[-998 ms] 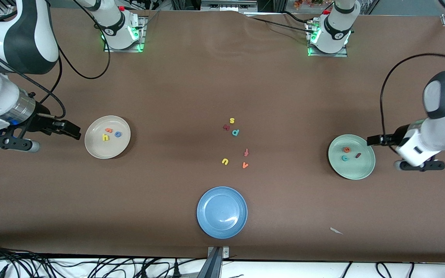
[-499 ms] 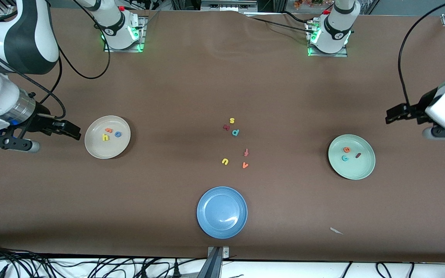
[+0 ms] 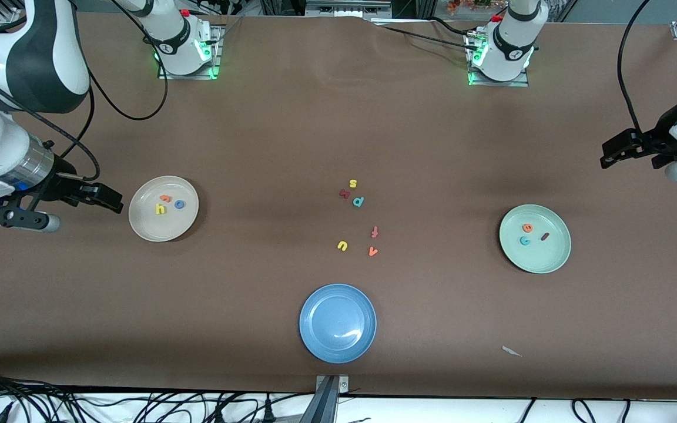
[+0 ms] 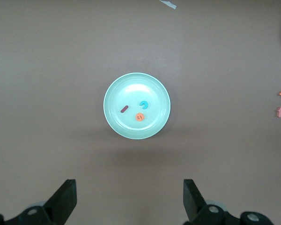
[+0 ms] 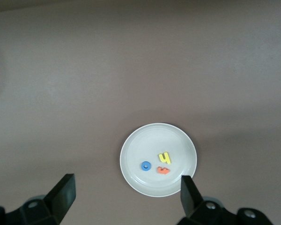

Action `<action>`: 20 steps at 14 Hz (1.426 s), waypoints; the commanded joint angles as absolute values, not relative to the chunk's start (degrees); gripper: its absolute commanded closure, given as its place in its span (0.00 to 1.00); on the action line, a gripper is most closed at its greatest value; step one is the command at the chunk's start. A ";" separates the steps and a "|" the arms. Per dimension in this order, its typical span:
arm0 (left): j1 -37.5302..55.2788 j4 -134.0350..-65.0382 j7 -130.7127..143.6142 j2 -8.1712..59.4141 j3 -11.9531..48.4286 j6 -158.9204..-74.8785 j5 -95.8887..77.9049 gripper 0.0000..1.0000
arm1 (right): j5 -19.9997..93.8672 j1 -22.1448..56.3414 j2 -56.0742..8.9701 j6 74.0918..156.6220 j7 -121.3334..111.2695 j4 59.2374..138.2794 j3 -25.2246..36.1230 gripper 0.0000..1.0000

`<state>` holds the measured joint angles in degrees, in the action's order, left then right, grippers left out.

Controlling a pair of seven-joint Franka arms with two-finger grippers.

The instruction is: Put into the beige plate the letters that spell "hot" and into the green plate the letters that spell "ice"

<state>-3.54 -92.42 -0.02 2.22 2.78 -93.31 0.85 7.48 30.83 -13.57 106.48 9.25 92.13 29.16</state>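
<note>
Both claws, left gripper and right gripper, hang wide open and empty, apparently because the round beige plate and pale green plate each hold three foam letters.

You are looking at a table under a brown cover, with three plates resting on it: a beige plate at mid-left of the front view, a green plate at mid-right and a blue plate at bottom centre. Loose at centre lie a yellow s, a dark red letter, a teal p, a red-orange f, a yellow u and an orange v. A pale scrap lies at lower right.
</note>
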 commanded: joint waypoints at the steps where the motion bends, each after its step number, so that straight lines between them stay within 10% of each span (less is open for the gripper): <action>1: -2.90 -93.43 -0.97 0.88 1.93 -92.99 0.18 0.00 | 7.12 30.94 -12.57 106.96 10.11 92.81 29.09 0.01; 20: -3.52 -93.52 -1.23 1.76 2.11 -93.16 0.18 0.00 | 7.65 30.94 -12.83 106.79 10.02 92.37 29.00 0.00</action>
